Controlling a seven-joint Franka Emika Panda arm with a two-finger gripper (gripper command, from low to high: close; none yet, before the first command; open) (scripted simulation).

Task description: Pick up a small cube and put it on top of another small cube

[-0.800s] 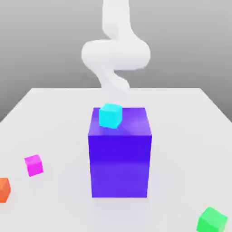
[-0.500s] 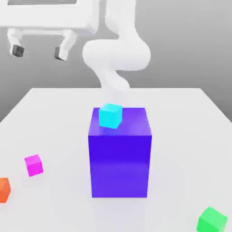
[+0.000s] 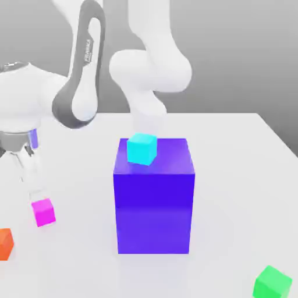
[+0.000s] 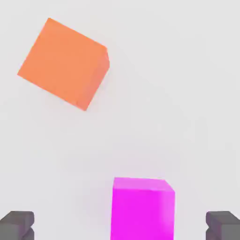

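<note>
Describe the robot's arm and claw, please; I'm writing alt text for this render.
The arm is smooth, rounded and white, with a dark grey band carrying small lettering on one link. The claw has two fingers with blocky dark grey tips.

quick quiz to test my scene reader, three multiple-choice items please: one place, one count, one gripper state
1. Where is the cyan cube?
A) beside the green cube
B) on the blue-violet block
C) under the gripper

2. How many small cubes are there?
A) two
B) three
C) four

3. How is the gripper?
A) open, empty
B) shut, empty
C) holding the orange cube

1 B: the cyan cube sits atop the blue-violet block.
2 C: cyan, magenta, orange, green.
3 A: the gripper's fingers stand wide apart around the magenta cube, without touching it.
</note>
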